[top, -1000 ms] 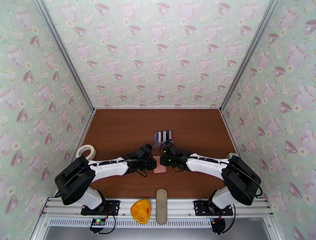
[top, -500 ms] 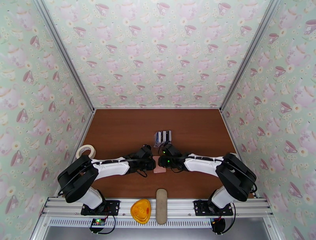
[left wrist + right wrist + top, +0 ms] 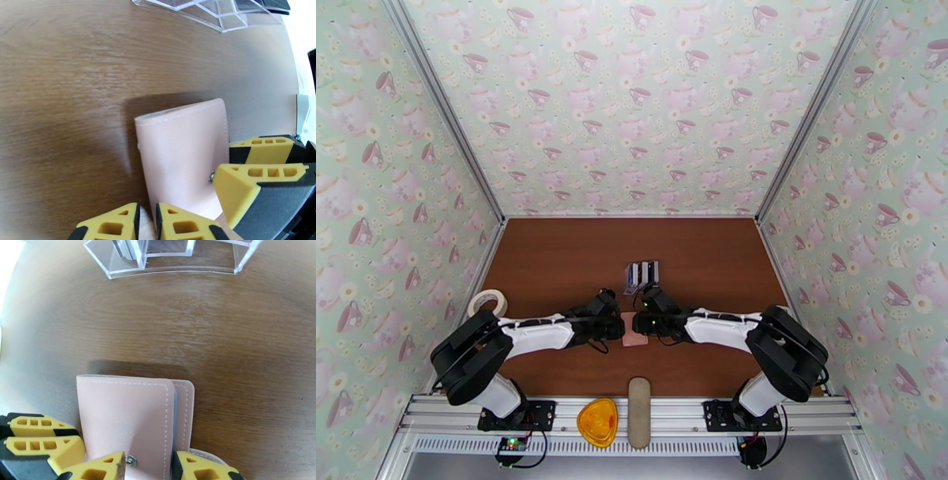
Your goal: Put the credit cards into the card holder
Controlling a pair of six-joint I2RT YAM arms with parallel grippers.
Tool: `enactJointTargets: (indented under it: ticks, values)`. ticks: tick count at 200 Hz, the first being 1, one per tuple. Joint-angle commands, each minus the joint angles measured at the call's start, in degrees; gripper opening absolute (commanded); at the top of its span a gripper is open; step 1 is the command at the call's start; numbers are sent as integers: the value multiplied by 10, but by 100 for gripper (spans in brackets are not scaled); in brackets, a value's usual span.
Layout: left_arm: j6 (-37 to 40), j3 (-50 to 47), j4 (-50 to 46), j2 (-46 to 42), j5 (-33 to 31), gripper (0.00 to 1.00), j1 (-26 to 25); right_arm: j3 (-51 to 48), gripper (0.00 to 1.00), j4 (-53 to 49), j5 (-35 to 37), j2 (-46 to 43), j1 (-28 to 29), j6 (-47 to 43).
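left fingers (image 3: 185, 223) near-shut on card holder (image 3: 126, 417) edge, steadying | right fingers (image 3: 201, 469) half-open astride snap tab (image 3: 185, 413), likely to open it, grip unclear

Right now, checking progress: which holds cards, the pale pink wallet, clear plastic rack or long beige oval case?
The clear plastic rack: black and white cards stand in it; none show at the folded pale pink wallet or the beige oval case.
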Motion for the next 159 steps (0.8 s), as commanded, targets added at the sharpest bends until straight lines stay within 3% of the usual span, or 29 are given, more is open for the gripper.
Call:
enactJointTargets:
  ticks: [1, 159]
  values:
    - [15, -7, -7, 9, -11, 20, 8, -10, 37, 17, -24, -17, 1, 15]
    - [44, 36, -1, 72, 25, 18, 46, -13, 35, 68, -64, -54, 0, 59]
